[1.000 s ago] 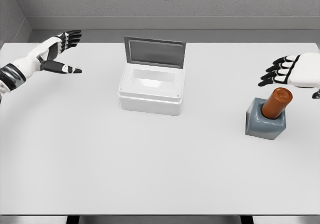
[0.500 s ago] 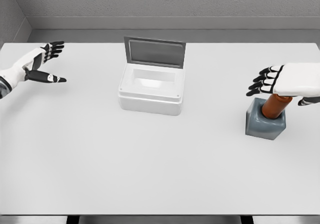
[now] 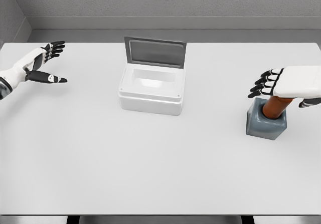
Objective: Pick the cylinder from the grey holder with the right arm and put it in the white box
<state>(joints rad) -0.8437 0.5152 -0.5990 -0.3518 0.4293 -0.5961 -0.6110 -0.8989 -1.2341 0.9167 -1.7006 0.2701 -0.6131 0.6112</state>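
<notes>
1. Fingers of your right hand are reaching out leftward, dark-tipped and only loosely bent, holding nothing; the thumb is showing as a dark tip at the picture's right edge, below the palm.
2. Your right hand is hovering palm-down right over the top of the cylinder, hiding its upper end; whether the palm is touching it you cannot tell.
3. The cylinder, orange-brown, is sitting in the grey holder with its visible part leaning slightly to the right, so it is not yet lifted out.
4. The grey holder is standing on the white table, towards the right side, well apart from the white box.
5. The white box is resting near the middle of the table's far half, with its grey lid standing open and upright at the back; its hollow is showing nothing inside.
6. Your left hand is hanging over the far left of the table, fingers spread wide and pointing right, thumb stretched out below them, gripping nothing, with its white arm coming in from the left edge.
</notes>
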